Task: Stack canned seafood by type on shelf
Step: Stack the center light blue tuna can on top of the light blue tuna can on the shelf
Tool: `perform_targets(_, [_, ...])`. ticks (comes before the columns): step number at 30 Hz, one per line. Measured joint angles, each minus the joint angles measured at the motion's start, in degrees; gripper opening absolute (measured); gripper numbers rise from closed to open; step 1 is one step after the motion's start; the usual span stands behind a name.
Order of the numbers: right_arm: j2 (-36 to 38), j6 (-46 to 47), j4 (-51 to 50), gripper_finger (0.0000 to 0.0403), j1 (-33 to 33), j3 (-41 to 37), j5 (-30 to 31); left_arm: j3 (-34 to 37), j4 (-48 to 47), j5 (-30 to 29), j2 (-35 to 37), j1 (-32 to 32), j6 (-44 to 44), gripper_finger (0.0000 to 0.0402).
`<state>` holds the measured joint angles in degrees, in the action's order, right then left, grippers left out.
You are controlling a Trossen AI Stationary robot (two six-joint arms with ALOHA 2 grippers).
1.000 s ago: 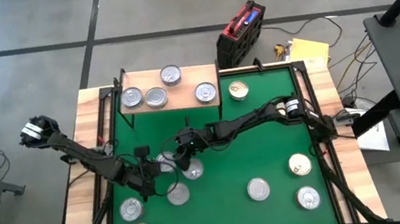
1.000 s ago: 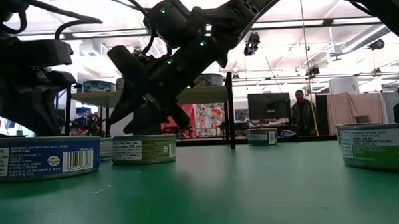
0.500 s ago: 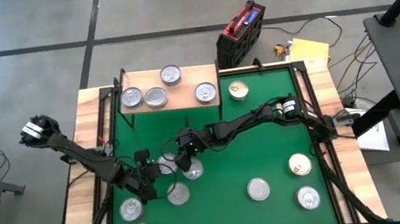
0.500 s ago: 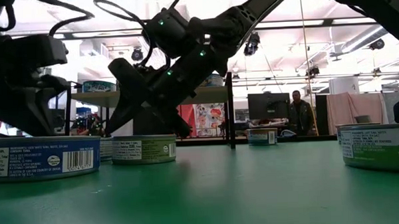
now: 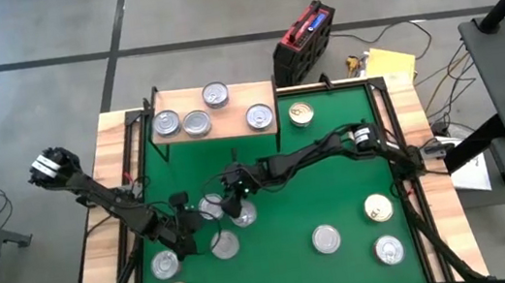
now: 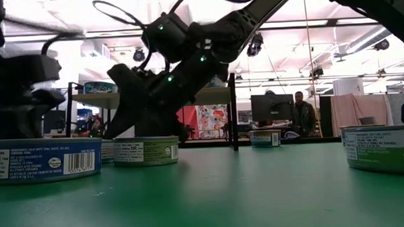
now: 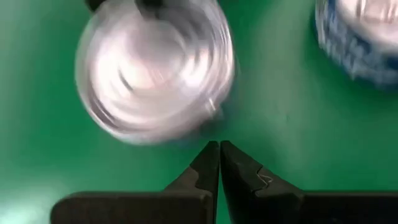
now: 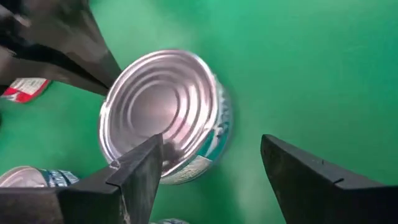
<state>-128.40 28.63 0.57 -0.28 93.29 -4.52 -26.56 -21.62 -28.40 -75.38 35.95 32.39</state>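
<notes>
Sorting status: four tins [image 5: 196, 122] rest on the shelf [image 5: 232, 96]; all lie flat in a single layer, none stacked on another.
Remaining work: judged from the layout, most of the task is left. A gold-topped tin [image 5: 301, 113] lies on the green mat [image 5: 338, 194] just beside the shelf. Three tins cluster at mat centre, two more near the left front corner, three toward the right front.
Right gripper [image 5: 229, 206]: positioned over the central cluster, fingers [image 8: 140, 180] spread wide with nothing between them. In the right wrist view a silver-topped tin [image 8: 163, 115] lies just ahead of the open jaws, not yet gripped.
Left gripper [image 5: 189, 230]: positioned close beside the same cluster, jaws pressed fully together and grasping nothing. In the left wrist view another silver tin [image 7: 154, 68] lies just beyond its fingertips.
Judged step: right arm lining up for a pickup of the central tin.
Tin shape: low, round, flat; lid stamped with concentric rings.
Tin material: bright reflective metal; teal printed paper label around the side wall.
Near tin [image 6: 43, 159]: blue label with a barcode, seen side-on in the low view.
Shelf material: light wood board on thin black legs.
Mat texture: smooth, matte green.
</notes>
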Motion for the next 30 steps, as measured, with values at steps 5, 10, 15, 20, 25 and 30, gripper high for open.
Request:
perform_targets(5, [-3.12, -0.08, 0.31, 0.0253, -0.02, 3.6, -4.07, -0.72, 0.88, -2.25, 0.13, -0.05, -1.51, 0.0])
perform_targets(10, [-6.24, -0.24, -0.33, 0.0257, -0.3, 8.46, -8.12, -0.47, 1.45, -2.26, -0.28, 0.03, 0.12, 0.0])
perform_targets(15, [-6.95, -1.68, -1.8, 0.025, -0.39, 10.96, -9.65, -0.34, 2.12, -2.27, -2.95, 0.03, 2.75, 0.0])
perform_targets(20, [-6.31, -3.07, -3.55, 0.022, -0.41, 12.71, -10.47, -0.54, 2.34, -3.55, -6.76, 0.08, 5.6, 0.0])
perform_targets(25, [-5.92, -4.33, -6.09, 0.0195, -0.25, 14.7, -11.04, -0.91, 2.27, -5.24, -8.45, 0.29, 7.33, 0.0])
perform_targets(30, [-5.92, -4.64, -10.16, 0.018, 0.28, 16.05, -11.16, -0.82, 2.16, -5.49, -7.73, 0.32, 7.57, 0.0])
